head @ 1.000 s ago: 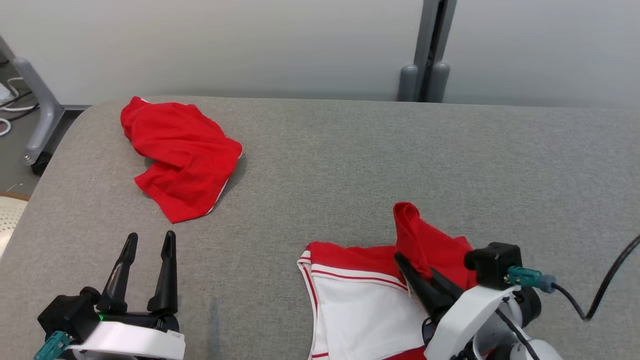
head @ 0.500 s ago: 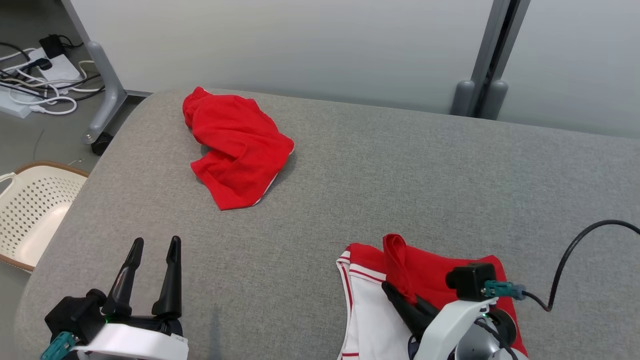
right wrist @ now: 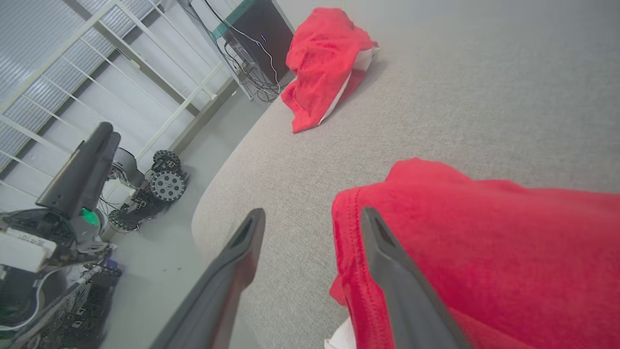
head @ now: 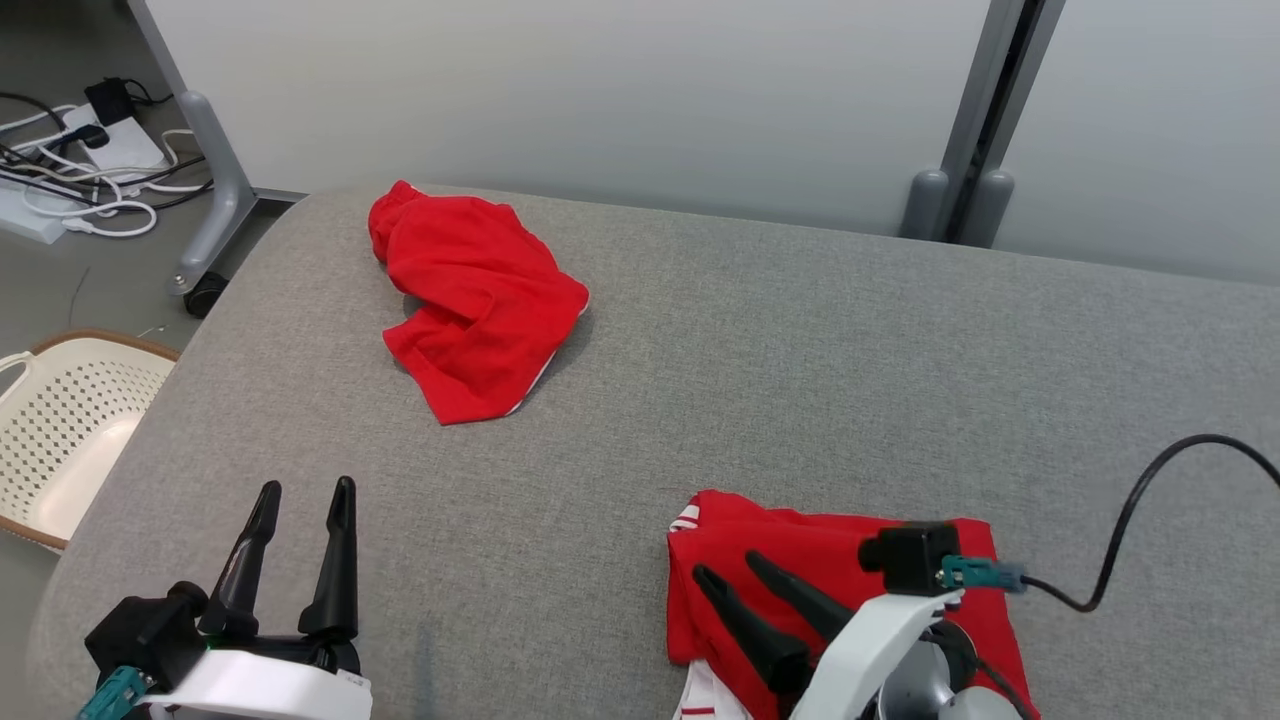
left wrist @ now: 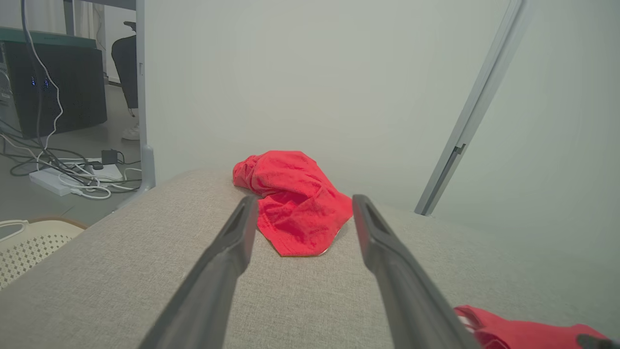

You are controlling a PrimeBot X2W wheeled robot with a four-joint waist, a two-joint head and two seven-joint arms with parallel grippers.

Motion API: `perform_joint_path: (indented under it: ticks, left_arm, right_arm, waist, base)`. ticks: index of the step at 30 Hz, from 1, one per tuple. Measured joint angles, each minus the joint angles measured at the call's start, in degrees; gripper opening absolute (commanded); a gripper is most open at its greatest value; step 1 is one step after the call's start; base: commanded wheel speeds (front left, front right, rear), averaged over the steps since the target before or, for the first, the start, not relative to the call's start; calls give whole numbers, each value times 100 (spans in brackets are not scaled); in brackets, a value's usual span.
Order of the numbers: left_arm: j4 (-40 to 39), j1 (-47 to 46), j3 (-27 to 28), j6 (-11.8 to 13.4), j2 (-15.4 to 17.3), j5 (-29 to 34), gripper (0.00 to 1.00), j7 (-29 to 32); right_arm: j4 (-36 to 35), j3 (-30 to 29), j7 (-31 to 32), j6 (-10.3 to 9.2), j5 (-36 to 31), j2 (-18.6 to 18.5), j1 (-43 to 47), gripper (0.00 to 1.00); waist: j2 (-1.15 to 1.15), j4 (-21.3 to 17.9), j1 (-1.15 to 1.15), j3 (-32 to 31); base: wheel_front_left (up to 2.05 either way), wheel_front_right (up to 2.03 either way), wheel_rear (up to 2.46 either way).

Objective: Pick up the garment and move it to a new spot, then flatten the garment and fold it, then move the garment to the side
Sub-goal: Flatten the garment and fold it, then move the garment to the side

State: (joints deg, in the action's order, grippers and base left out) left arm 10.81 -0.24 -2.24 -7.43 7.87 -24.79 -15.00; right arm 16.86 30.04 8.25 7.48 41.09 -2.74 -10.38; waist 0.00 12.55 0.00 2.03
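grey fabric tabletop (head: 800,350) across most of the head view, rounded at its far left corner; on its near right part, the red garment (head: 790,530), folded and lying flat, a bit of white striped trim showing at its left and near edges; at the far left of the tabletop, well apart from it, a second red garment (head: 475,300) in a crumpled heap, a white edge peeking out underneath; beside the tabletop on the floor at left, a white perforated basket (head: 60,420); over the folded garment, right claw (head: 726,563), fingers spread apart, nothing clamped between them, one finger above the red hem and the other above bare grey in the right wrist view; at the near left, left claw (head: 306,485), fingers apart and empty, pointing toward the crumpled heap; on the floor beyond, a tangle of cables (head: 70,190).
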Motion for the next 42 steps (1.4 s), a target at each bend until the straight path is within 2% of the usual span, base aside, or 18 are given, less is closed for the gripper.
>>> perform_joint_path:
  ticks: [5,11,15,20,28,33,38,42]
  left_arm:
    - [-19,10,11,0,-14,0,100,0]
    - [-37,38,40,0,-45,0,100,0]
    - [-49,74,20,0,-81,1,100,1]
    - [-53,85,9,0,-99,1,100,0]
    - [-49,84,1,0,-89,0,100,0]
    - [-46,83,-3,0,-76,1,100,1]
    - [-42,75,-40,0,-69,1,100,0]
    - [-22,19,-74,0,-58,1,100,0]
  right_arm:
    - [-447,-123,-2,-1,230,5,-104,100]
    - [-1267,-759,-2,0,260,-200,-63,100]
    - [-1603,-1488,0,-1,-129,-477,76,100]
    - [-1658,-2315,94,-1,-701,-561,320,100]
    - [-1808,-2653,375,0,-988,-331,531,100]
    - [-1650,-2666,659,0,-987,-307,582,100]
    - [-988,-2620,1071,-1,-976,-589,471,100]
    - [-367,-2622,1461,0,-814,-627,240,100]
  waist:
    - [0,-128,0,2]
    - [0,-284,0,-2]
    - [0,-380,0,-10]
    - [0,-458,0,1]
    - [0,-534,0,-9]
    - [0,-560,0,-38]
    - [0,-556,0,-27]
    - [0,-524,0,-18]
  base:
    - [0,0,0]
    - [0,0,0]
    - [0,0,0]
    - [0,0,0]
    - [0,0,0]
    - [0,0,0]
    - [0,0,0]
    - [0,0,0]
